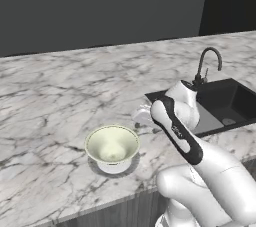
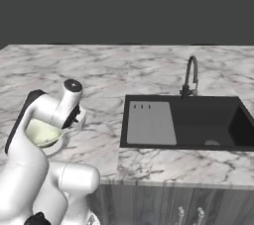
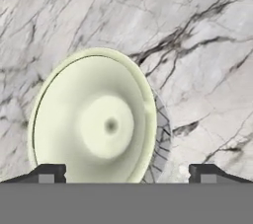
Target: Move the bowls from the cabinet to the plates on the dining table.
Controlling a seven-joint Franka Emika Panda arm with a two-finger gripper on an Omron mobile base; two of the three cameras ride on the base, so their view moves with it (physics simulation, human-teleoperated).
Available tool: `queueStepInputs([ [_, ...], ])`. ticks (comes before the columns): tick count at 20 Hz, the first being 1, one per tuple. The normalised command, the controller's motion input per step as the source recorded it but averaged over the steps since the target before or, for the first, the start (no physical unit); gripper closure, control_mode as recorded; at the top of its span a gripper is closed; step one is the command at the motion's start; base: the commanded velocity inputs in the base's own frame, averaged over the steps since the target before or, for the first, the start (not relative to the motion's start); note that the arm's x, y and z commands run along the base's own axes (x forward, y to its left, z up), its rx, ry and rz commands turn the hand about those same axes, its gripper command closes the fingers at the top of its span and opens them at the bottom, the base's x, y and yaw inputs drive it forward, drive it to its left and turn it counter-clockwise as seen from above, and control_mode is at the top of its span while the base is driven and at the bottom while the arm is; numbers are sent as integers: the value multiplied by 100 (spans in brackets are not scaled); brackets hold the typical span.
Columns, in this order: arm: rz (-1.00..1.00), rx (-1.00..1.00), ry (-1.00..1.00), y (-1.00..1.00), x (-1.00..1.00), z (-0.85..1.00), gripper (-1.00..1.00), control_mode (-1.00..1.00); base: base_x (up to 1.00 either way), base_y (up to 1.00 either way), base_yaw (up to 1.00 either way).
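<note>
Bowl sits upright on a small pale plate, on the marble table near its front edge, left of the black sink as the left base view has it. In the right base view the bowl is partly behind the arm, near the table's front left corner. In the hand view you look down into the bowl with the plate peeking out as a thin crescent on one side, so the bowl looks slightly off the plate's centre.

Gripper is released: the two fingertips stand wide apart at the bottom of the hand view, with nothing between them and no contact with the bowl that you can see. It hovers to the bowl's right and slightly behind it.

Handling, as a judgement: glazed ceramic, so stiff, probably moderately heavy for its size, slick, and it would chip or crack if knocked or dropped. The narrow foot under a wide flared rim makes it easy to tip with a sideways nudge. If you need to take it again, pinch the rim wall, one finger inside and one outside, squarely, not at an angle, since glaze lets fingers slide. Don't try to span the whole rim.

This bowl looks delivered. Pull away straight up so you don't clip the rim.
</note>
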Motion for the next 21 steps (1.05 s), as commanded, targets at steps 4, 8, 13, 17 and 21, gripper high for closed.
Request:
queueStepInputs([
  [4, 0, -14, -6, 0, -68, 59, -100, -100, 0, 0, 0],
  [8, 0, -11, -10, 0, -86, 77, -100, -100, 0, 0, 0],
  [13, -1, -6, -9, 0, -96, 58, -100, -100, 0, 0, 0],
  [17, -3, -5, -9, -11, -92, 56, -100, -100, 0, 0, 0],
  [21, -8, -6, -7, -19, -75, 59, -100, -100, 0, 0, 0],
])
